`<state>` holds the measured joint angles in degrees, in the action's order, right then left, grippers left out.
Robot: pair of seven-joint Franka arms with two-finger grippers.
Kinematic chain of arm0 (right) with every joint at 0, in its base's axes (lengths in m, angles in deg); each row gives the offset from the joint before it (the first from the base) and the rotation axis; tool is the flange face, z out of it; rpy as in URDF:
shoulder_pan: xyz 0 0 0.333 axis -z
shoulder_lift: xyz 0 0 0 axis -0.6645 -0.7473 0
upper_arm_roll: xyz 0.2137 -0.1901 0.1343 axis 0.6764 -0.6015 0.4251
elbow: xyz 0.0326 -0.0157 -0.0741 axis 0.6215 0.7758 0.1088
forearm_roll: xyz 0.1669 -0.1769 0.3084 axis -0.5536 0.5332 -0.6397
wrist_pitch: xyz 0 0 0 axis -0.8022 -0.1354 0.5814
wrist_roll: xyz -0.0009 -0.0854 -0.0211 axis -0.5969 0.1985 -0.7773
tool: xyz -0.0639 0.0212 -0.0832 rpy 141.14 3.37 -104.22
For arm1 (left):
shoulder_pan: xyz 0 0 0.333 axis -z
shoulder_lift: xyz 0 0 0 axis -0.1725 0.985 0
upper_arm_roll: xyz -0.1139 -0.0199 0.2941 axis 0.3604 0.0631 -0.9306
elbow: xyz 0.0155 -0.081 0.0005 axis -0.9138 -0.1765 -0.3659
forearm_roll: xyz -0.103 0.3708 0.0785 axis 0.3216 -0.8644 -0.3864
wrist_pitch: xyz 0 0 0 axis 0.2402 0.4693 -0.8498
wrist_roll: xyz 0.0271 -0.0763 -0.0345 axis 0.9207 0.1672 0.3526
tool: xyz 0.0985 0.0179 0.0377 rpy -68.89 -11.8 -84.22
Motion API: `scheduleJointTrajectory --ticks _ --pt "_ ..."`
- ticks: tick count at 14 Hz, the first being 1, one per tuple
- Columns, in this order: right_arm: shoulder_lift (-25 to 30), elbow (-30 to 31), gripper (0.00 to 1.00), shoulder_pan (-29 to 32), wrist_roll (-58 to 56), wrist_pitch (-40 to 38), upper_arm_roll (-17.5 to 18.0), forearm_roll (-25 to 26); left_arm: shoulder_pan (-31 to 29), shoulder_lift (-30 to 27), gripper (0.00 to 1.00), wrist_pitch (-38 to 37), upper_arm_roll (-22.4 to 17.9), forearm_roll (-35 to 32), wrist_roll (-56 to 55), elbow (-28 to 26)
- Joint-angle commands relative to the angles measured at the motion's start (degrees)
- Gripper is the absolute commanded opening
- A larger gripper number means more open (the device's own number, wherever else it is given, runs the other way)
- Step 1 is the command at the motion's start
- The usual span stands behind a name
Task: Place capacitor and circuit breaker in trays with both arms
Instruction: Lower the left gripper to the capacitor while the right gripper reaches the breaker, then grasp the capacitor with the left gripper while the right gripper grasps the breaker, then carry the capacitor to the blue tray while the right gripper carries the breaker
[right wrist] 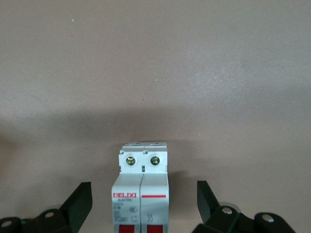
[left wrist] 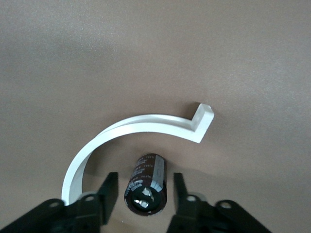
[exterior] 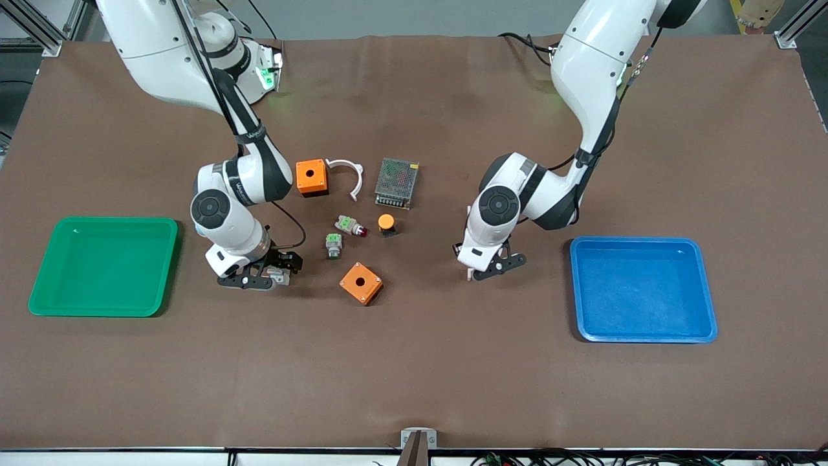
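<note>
The capacitor [left wrist: 146, 182], a small black cylinder with a silvery end face, lies on the brown table between the fingers of my left gripper [left wrist: 144, 194]. The gripper is open, with a gap on each side of the capacitor. In the front view the left gripper [exterior: 491, 266] is low at the table beside the blue tray, and the capacitor is hidden under it. The white-and-grey circuit breaker [right wrist: 142, 189] with red levers lies between the open fingers of my right gripper [right wrist: 144, 194]. The fingers do not touch it. In the front view the right gripper [exterior: 262, 275] is low beside the green tray, around the breaker [exterior: 279, 276].
A white curved clip [left wrist: 131, 131] lies close around the capacitor. A green tray [exterior: 97, 265] and a blue tray [exterior: 640, 288] sit at the table's two ends. Between the arms lie two orange boxes [exterior: 311, 177] [exterior: 361, 283], another white clip [exterior: 348, 173], a mesh-covered box [exterior: 396, 182], push-button parts [exterior: 334, 246] and an orange-capped button [exterior: 386, 223].
</note>
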<state>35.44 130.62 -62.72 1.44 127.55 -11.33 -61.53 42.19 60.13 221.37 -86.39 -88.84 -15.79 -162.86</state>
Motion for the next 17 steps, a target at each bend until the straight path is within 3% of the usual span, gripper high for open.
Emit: scheduleJointTrajectory --ticks 1,4,5,10,12,17 --pt "-1.0 -1.2 0.59 -0.5 0.2 0.2 -0.6 0.1 0.3 -1.2 0.25 0.8 -0.3 -1.2 -1.3 -1.3" --pt "-1.2 -1.2 0.08 0.2 0.3 -0.4 -0.6 0.0 -0.4 -2.7 0.17 0.1 -0.3 -1.2 -0.3 -1.1" --pt "-1.1 -1.8 0.00 0.6 0.0 -0.9 -0.6 0.0 -0.6 -4.1 0.16 -0.8 -0.3 -1.2 -0.1 -1.3" --pt "3.1 -8.3 0.00 7.9 -2.9 -14.3 -0.9 0.3 -6.7 -14.7 0.14 -15.3 -0.3 -1.0 8.1 -1.1" --pt "4.4 -8.1 0.00 13.1 -8.7 -14.5 -0.9 0.4 -12.1 -17.0 0.14 -20.4 -0.3 -1.1 15.9 -1.1" --pt "4.1 -7.7 0.00 26.4 -23.6 -12.2 -0.8 1.7 -25.9 -16.8 0.14 -20.1 -0.4 -3.9 33.3 -0.2"
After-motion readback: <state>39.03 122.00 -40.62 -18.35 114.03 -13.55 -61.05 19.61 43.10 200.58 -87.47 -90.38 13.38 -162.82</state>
